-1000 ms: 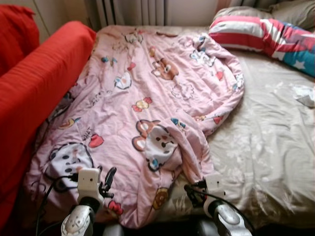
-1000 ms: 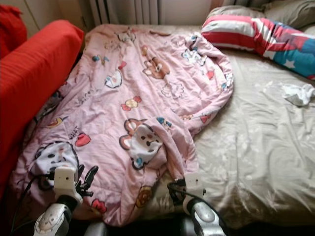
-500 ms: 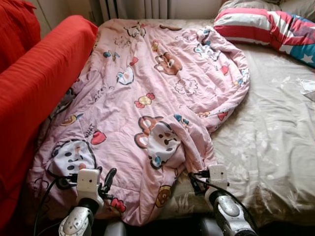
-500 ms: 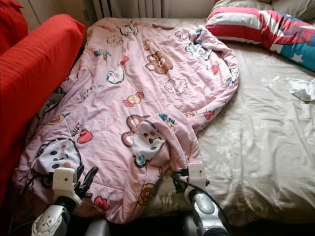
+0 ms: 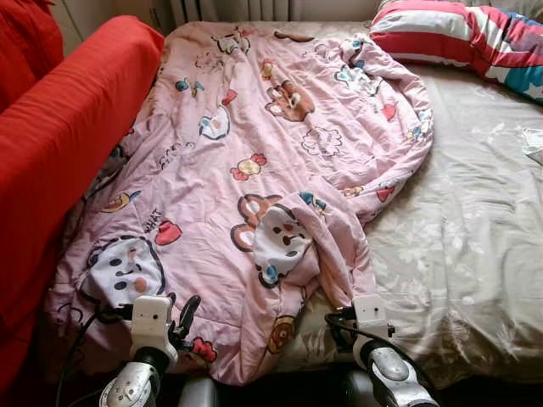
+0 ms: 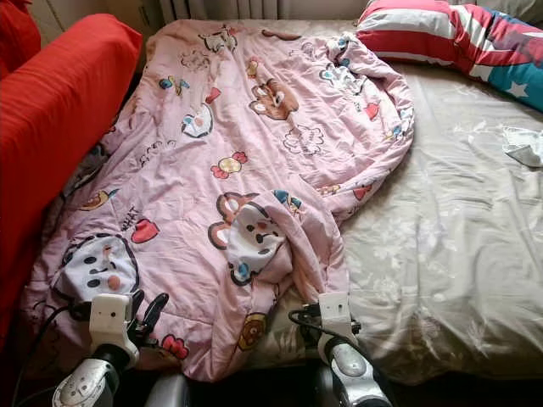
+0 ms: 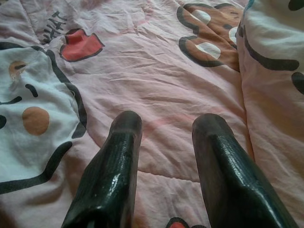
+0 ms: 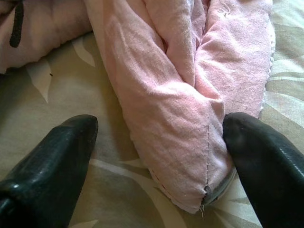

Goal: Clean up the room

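Quilt: a pink quilt (image 5: pixel 254 178) printed with cartoon animals is spread over the left half of the bed, from the head end down to the foot edge, where its hem hangs over. One corner is folded back on itself into a thick bunch near the foot, just ahead of the right gripper.
Bed: the right half is covered by a beige sheet (image 5: pixel 458 237) with a pale floral print, wrinkled.
Pillow: a striped pillow (image 5: pixel 458 38) in red, white and blue is seen at the head of the bed, right of the quilt.
White scrap: a small crumpled white thing (image 6: pixel 524 146) lies on the sheet near the right edge; what it is cannot be told.
Sofa: a red sofa (image 5: pixel 59 153) stands against the bed's left side, touching the quilt's edge.
Left gripper: the left gripper (image 7: pixel 166 126) is held low over the quilt near the foot edge, fingers parted, nothing between them.
Right gripper: the right gripper (image 8: pixel 159 126) is spread wide, its fingers (image 8: pixel 61 156) resting on the sheet to either side of the folded quilt corner; one finger touches the fold, not clamped.
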